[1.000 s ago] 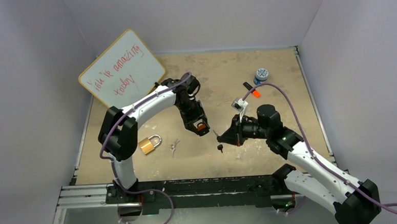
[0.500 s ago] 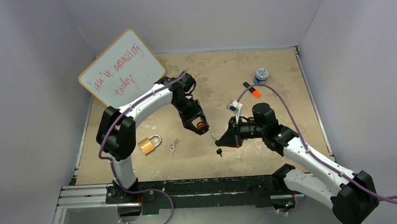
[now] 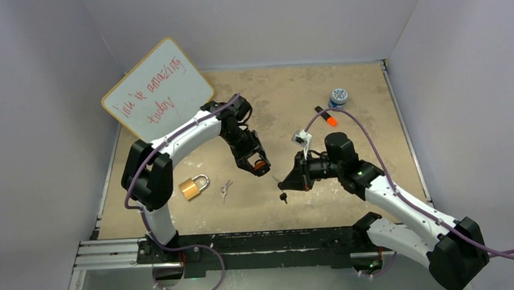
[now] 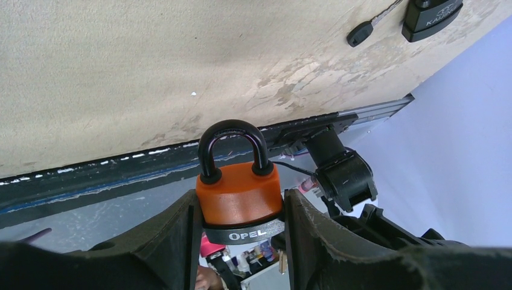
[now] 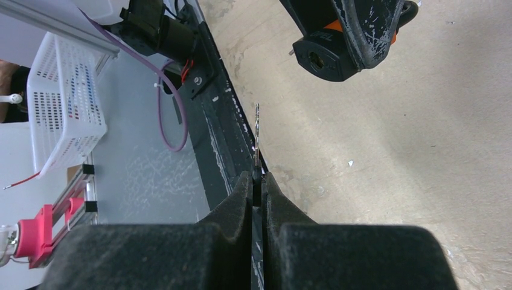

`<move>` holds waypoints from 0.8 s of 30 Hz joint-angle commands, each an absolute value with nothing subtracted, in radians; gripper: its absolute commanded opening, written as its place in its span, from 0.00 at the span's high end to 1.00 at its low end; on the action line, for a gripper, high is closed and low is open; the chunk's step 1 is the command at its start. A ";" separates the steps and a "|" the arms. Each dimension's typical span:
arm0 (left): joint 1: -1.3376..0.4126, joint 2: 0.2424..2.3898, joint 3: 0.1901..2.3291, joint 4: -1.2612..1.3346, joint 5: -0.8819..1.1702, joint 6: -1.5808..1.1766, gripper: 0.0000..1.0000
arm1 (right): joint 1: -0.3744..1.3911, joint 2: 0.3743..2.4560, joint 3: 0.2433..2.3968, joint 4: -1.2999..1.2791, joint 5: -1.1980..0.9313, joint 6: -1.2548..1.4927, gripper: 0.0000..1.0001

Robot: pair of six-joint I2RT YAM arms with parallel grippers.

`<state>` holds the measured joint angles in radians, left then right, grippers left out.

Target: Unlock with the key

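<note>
My left gripper [image 3: 258, 165] is shut on an orange padlock [image 3: 262, 163] and holds it above the table. In the left wrist view the gripper [image 4: 240, 208] clamps the orange body [image 4: 238, 190] with the black shackle pointing away. My right gripper [image 3: 287, 180] is shut on a key [image 3: 279, 180], a short way right of the padlock. In the right wrist view the gripper [image 5: 257, 179] pinches the key's head and the thin blade [image 5: 257, 136] sticks out, below and left of the padlock's keyhole end [image 5: 320, 57]. A second black-headed key [image 3: 284, 196] shows just below.
A brass padlock [image 3: 191, 187] and small silver keys [image 3: 225, 187] lie on the table at the near left. A whiteboard [image 3: 157, 89] leans at the back left. A blue-lidded jar [image 3: 338, 97] and an orange marker [image 3: 327, 118] sit at the back right.
My right gripper has barely moved with the key. My left arm has barely moved with the padlock in its grip.
</note>
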<state>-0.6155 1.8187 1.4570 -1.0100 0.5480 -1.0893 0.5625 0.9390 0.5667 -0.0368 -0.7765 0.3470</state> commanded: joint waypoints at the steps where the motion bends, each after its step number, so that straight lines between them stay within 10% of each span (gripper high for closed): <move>1: -0.609 1.751 1.451 -0.991 0.598 -1.128 0.98 | 0.562 0.940 0.611 -0.003 -0.786 0.335 1.00; 24: -0.609 1.729 1.433 -0.969 0.598 -1.167 0.98 | 0.561 0.959 0.622 -0.030 -0.727 0.320 1.00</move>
